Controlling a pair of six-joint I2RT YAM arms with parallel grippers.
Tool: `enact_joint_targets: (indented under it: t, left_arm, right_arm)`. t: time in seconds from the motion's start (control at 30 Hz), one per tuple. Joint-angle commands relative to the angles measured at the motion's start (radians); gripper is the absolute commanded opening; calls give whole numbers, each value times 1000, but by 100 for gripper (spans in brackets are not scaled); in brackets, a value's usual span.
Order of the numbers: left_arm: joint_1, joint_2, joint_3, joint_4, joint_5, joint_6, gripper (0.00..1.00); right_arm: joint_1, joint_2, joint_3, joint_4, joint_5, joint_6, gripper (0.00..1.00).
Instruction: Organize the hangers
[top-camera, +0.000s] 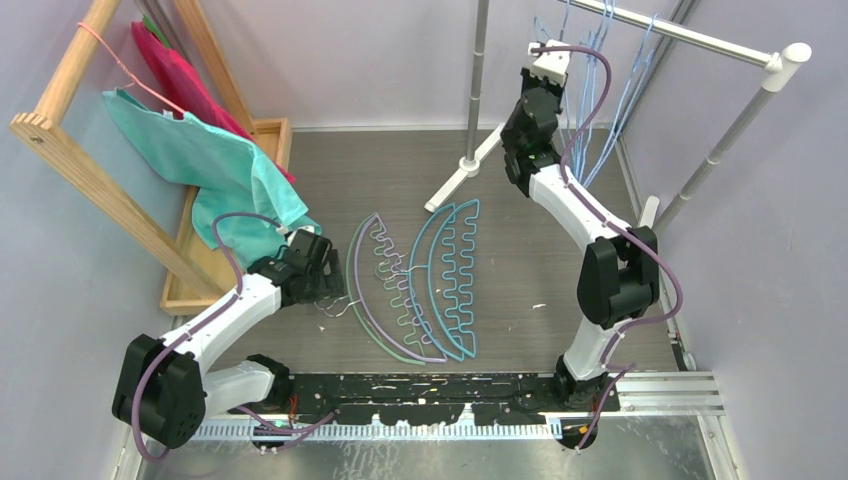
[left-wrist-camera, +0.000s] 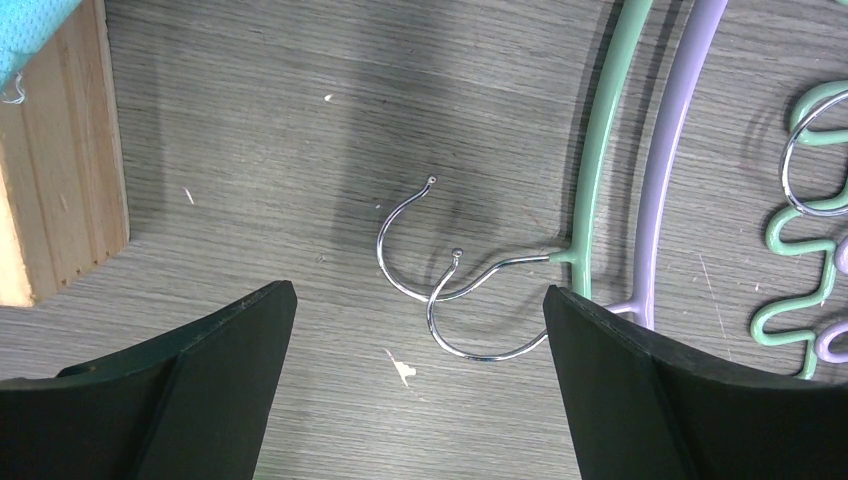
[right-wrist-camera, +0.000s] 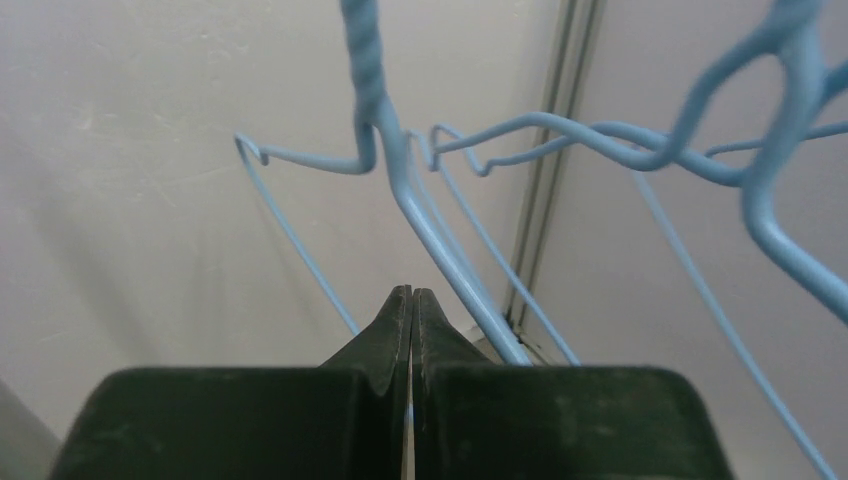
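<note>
**Top external view: wire hangers up on the rail, arched hangers not yet hung**

Several thin light-blue wire hangers (top-camera: 600, 90) hang from the silver metal rail with white joints (top-camera: 700, 38) at the far right, so that share of the job looks done or close to it. The right gripper (right-wrist-camera: 411, 292) is up among them, its fingers pressed together just beside one blue wire. Whether it pinches that wire I cannot tell.

The larger arched hangers with zigzag lower bars lie overlapping flat on the grey wood-grain table (top-camera: 540, 250): two teal hangers (top-camera: 445, 285), a green hanger (left-wrist-camera: 600, 130) and a lilac hanger (left-wrist-camera: 675, 130). None is on the rail. The left gripper (left-wrist-camera: 418, 295) hovers over two crossed metal hooks (left-wrist-camera: 441, 294), jaws wide apart, holding nothing.

By my reading, a good part remains: the arched hangers have yet to be lifted and hung.
</note>
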Motion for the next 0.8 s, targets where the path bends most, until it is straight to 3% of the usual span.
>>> enact_joint_targets:
  t: [0.0, 0.77]
  left_arm:
    - [6, -10, 4, 24, 0, 9, 98]
    - [6, -17, -18, 38, 23, -1, 98]
  right_arm:
    - [-24, -139, -57, 159, 68, -25, 1]
    - [-274, -329, -169, -75, 38, 240, 1]
